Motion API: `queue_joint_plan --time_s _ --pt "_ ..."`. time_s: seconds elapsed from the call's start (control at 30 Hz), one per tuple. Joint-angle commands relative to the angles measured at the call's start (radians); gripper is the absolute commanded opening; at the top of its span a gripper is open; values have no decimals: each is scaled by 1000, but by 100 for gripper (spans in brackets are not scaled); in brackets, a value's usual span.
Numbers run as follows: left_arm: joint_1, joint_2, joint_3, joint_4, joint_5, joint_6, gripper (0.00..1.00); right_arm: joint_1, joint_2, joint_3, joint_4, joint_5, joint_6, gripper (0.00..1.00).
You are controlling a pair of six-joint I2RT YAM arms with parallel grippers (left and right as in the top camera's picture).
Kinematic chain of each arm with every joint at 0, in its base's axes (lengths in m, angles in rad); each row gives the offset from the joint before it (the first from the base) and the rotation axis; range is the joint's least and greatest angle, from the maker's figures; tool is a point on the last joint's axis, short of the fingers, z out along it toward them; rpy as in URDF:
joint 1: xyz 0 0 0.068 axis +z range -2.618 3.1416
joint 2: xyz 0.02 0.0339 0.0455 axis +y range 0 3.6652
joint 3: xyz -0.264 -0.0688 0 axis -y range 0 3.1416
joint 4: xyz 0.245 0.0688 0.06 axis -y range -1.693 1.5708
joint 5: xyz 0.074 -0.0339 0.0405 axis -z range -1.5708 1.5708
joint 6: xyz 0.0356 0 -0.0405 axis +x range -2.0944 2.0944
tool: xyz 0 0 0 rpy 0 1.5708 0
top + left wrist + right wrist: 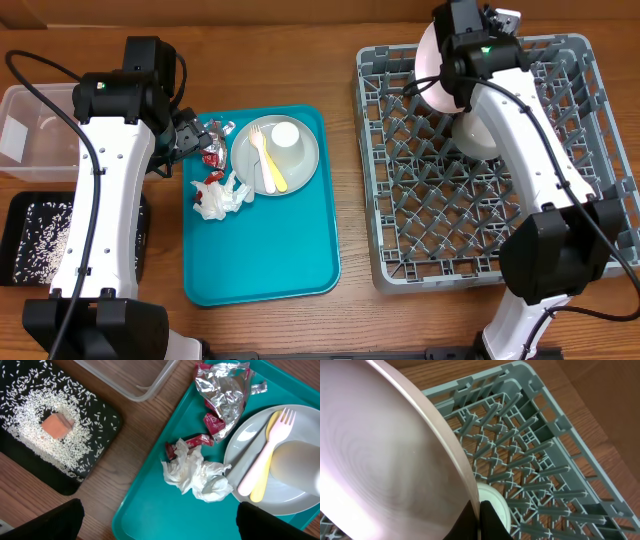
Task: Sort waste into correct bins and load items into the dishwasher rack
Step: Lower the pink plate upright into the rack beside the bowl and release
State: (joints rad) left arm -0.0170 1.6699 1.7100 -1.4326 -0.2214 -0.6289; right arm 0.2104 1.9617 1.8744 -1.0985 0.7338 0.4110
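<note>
My left gripper (162, 530) hangs open over the teal tray's left edge, nothing between its fingers (50, 520). Just beyond it lie a crumpled white napkin (197, 472), red wrapper scraps (192, 442) and a silver foil wrapper (225, 392). To their right is the grey-green plate (245, 440), carrying pink and yellow cutlery (265, 450) and a small white cup (285, 135). My right gripper (480, 517) is shut on the rim of the pale pink plate (380, 460), held on edge above the dishwasher rack's (480, 210) back edge. A white bowl (475, 135) sits in the rack.
The black tray (102, 455) to the left of the teal tray (270, 250) holds scattered rice (30, 405) and an orange cube (56, 426). The clear tub (30, 105) stands behind it. Bare wood separates the teal tray from the rack.
</note>
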Motion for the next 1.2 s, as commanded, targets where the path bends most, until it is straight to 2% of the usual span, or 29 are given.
queue_joint_plan --time_s 0.0,0.5,0.57,0.63,0.67,0.83,0.97,1.17 --pt "10 -21 11 -2 -14 4 100 24 -1 -3 -13 86 60 4" --pt "10 -21 11 -2 -14 4 100 40 -1 -3 -71 85 117 5" --pt "10 -21 11 -2 -14 4 100 46 -1 -3 -84 85 117 13" --pt "10 -21 11 -2 -14 4 100 58 -1 -3 -103 85 113 41" --pt "10 -21 11 -2 -14 4 100 64 -2 -3 -110 85 113 51" --pt "10 -21 11 -2 -14 4 100 82 -2 10 -126 16 113 59" --pt "10 -21 11 -2 -14 4 100 67 -9 70 -151 -206 113 61" --pt "10 -21 11 -2 -14 4 100 -4 -47 161 -190 -420 113 63"
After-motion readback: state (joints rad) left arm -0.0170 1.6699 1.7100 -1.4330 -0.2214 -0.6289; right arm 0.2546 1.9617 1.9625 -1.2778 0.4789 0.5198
